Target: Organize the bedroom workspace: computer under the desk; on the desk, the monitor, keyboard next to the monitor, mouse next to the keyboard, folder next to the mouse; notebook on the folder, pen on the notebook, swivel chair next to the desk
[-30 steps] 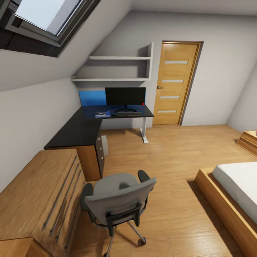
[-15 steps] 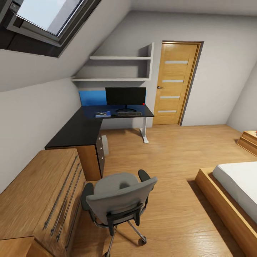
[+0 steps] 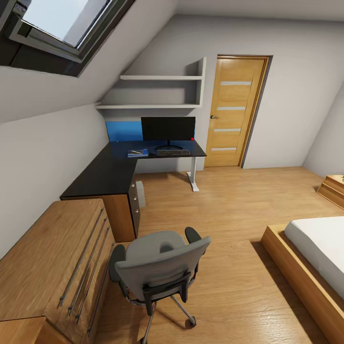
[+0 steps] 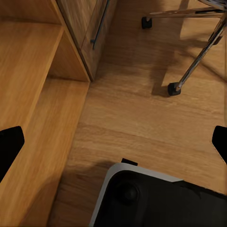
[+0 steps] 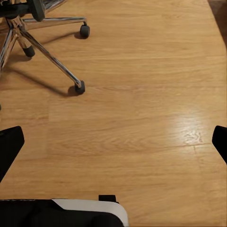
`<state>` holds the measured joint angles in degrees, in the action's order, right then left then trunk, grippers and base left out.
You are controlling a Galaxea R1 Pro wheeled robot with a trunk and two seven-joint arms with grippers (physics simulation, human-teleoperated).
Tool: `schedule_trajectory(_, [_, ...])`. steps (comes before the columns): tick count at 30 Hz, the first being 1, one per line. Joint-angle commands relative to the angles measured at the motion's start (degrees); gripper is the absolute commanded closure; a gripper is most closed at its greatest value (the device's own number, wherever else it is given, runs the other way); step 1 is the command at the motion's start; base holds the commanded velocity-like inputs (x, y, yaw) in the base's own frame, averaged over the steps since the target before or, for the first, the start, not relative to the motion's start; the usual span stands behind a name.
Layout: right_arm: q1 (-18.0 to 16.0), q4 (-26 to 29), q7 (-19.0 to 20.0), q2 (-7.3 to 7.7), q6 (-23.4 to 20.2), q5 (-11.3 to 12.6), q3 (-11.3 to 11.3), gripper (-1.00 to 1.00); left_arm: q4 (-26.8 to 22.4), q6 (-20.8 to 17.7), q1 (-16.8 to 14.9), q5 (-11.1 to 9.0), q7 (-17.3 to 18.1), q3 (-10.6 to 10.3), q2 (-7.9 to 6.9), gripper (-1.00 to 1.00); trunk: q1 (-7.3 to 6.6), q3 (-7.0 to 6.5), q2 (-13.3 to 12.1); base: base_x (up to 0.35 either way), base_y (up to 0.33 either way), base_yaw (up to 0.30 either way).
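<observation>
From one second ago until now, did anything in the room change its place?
Almost nothing. The whole head view shifted a little to the right, so the camera moved slightly, not the furniture. The swivel chair stands apart from the desk; the monitor, keyboard and folder lie as before. Both pincers are open and hold nothing.

Cam crept slightly since 1 s ago; swivel chair (image 3: 157, 267) and desk (image 3: 114, 169) only shifted in frame.
</observation>
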<state>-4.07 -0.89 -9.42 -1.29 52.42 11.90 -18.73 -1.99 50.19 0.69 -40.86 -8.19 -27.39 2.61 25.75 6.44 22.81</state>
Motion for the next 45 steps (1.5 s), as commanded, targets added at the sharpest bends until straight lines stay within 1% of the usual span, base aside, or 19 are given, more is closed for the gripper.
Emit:
schedule_trajectory(1, [-0.06, -0.09, -0.17, -0.02, 0.12, 0.39, -0.51, -1.0, -0.12, 0.07, 0.01, -0.01, -0.6, -0.48, 0.02, -1.0, 0.03, 0.1, 0.11, 0.0, 0.0, 0.0])
schedule_trajectory(7, [-0.06, -0.08, -0.18, -0.02, -0.1, 0.38, -0.5, -1.0, -0.12, 0.08, 0.01, -0.01, -0.6, -0.48, 0.09, -1.0, 0.03, 0.1, 0.11, -0.066, 0.0, 0.0])
schedule_trajectory(20, [-0.06, -0.08, -0.16, -0.02, -0.12, 0.33, -0.52, -1.0, -0.12, 0.08, 0.01, -0.01, -0.6, -0.48, 0.12, -1.0, 0.03, 0.1, 0.11, -0.237, 0.0, 0.0])
schedule_trajectory(30, [-0.06, -0.08, -0.16, -0.02, -0.13, 0.32, -0.52, -1.0, -0.12, 0.08, 0.01, -0.01, -0.6, -0.46, 0.12, -1.0, 0.03, 0.1, 0.11, -0.035, 0.0, 0.0])
schedule_trajectory(38, [-0.06, -0.08, -0.16, -0.02, -0.14, 0.32, -0.52, -1.0, -0.12, 0.1, 0.01, -0.01, -0.6, -0.46, 0.12, -1.0, 0.03, 0.1, 0.11, -0.167, 0.0, 0.0])
schedule_trajectory(45, [-0.06, -0.08, -0.22, -0.03, -0.13, 0.28, -0.5, -1.0, -0.12, 0.1, 0.01, -0.01, -0.6, -0.4, 0.12, -1.0, 0.03, 0.1, 0.11, -0.021, 0.0, 0.0])
